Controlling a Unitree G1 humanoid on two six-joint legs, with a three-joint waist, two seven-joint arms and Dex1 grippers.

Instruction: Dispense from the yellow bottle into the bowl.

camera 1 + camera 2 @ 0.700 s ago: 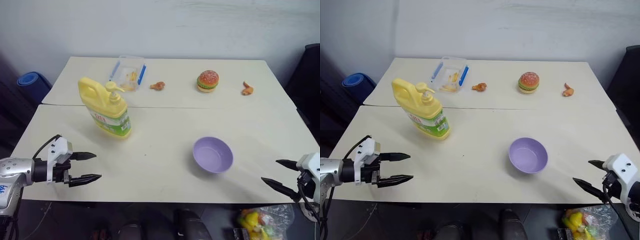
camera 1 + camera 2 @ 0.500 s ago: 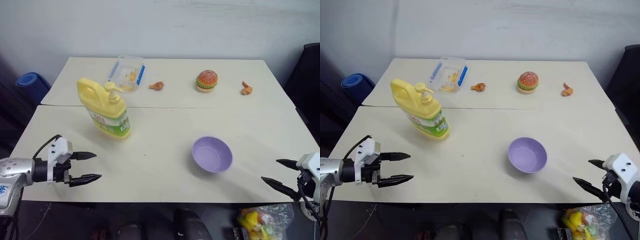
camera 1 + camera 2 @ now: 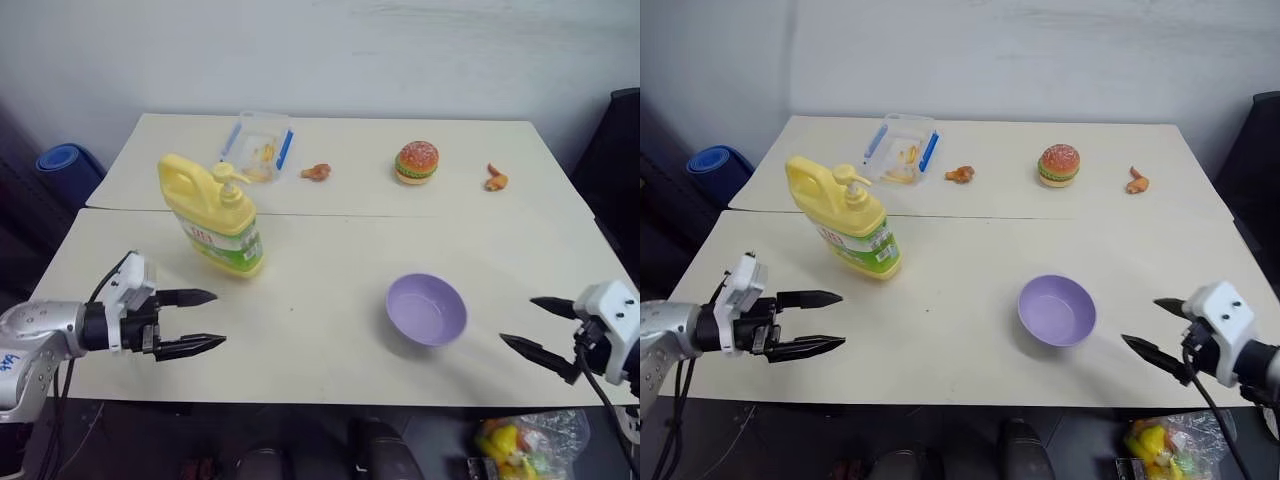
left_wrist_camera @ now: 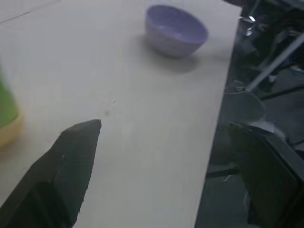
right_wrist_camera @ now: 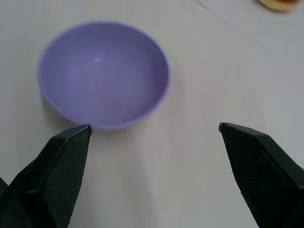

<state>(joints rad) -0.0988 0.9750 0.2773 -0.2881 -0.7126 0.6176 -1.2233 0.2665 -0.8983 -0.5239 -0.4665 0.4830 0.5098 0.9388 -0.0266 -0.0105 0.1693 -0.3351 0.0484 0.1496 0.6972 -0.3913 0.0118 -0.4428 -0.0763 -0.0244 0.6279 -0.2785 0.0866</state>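
The yellow bottle (image 3: 212, 215) stands upright on the left part of the cream table (image 3: 320, 300), pump top on, green-white label facing me. The lavender bowl (image 3: 427, 309) sits empty on the right, near the front edge. My left gripper (image 3: 218, 319) hovers open over the front left of the table, below the bottle and apart from it. Its wrist view shows the bowl (image 4: 175, 29) ahead and the bottle's base (image 4: 7, 114) at the side. My right gripper (image 3: 517, 320) is open at the table's front right, a short way from the bowl (image 5: 103, 73), which lies just beyond its fingertips (image 5: 71, 156).
A clear box with blue clips (image 3: 258, 143), a toy burger (image 3: 416, 161) and two fried-food pieces (image 3: 316, 171) (image 3: 494, 177) lie along the far half of the table. A blue roll (image 3: 62, 158) sits off the left edge. A plastic bag (image 3: 520, 440) lies below the front right.
Both grippers have moved inward over the table: the left toward the right, the right toward the bowl. Bottle and bowl have stayed put.
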